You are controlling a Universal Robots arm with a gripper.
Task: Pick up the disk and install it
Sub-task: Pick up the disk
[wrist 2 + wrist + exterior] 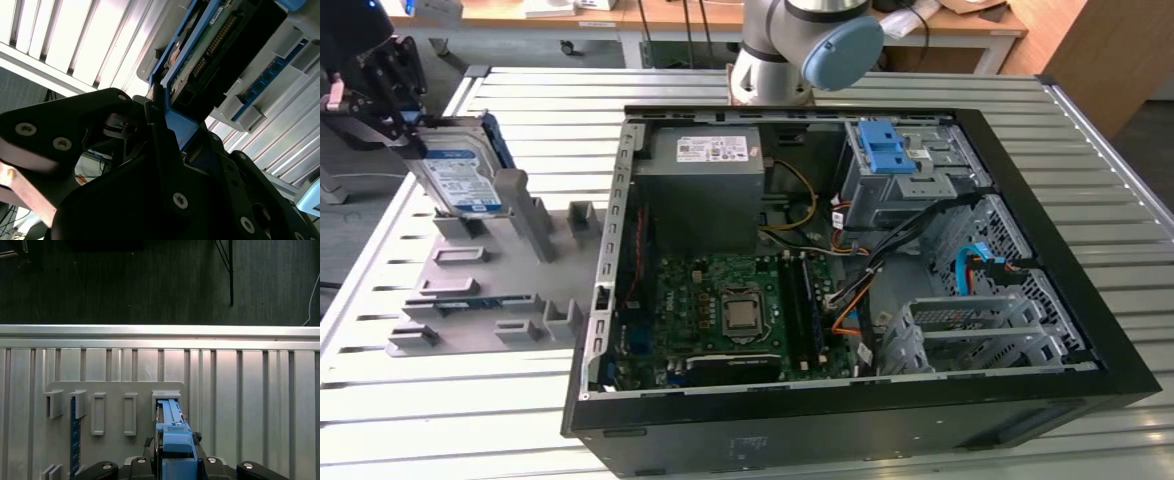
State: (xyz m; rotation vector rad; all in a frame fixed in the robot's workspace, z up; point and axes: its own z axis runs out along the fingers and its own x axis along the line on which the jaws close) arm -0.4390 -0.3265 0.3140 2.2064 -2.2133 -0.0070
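We are seeing the disk (454, 178) standing on end and leaning a little at the exterior view's left, its white-and-blue label turned toward the camera. Its blue carrier bracket (176, 124) is running between the two black fingers (161, 150) in the second wrist view, and the gripper (403, 128) is clamping down on the disk's upper end, so the jaws are closing on the bracket's edges with the drive's body hanging below them. The disk's lower end is sitting at a raised slot (167, 399) of the grey fixture plate (467, 290); we cannot tell whether it is resting in that slot or hanging just above it. The plate is lying on a slatted metal table (520, 400). Beside it, toward the exterior view's right, an open computer case (1067, 300) is lying on its side, showing a grey power-supply box (700, 170), a green motherboard (720, 310) and a drive cage with a blue latch (894, 150). The disk is staying well apart from that cage. The arm's base (801, 45) is rising behind the case.
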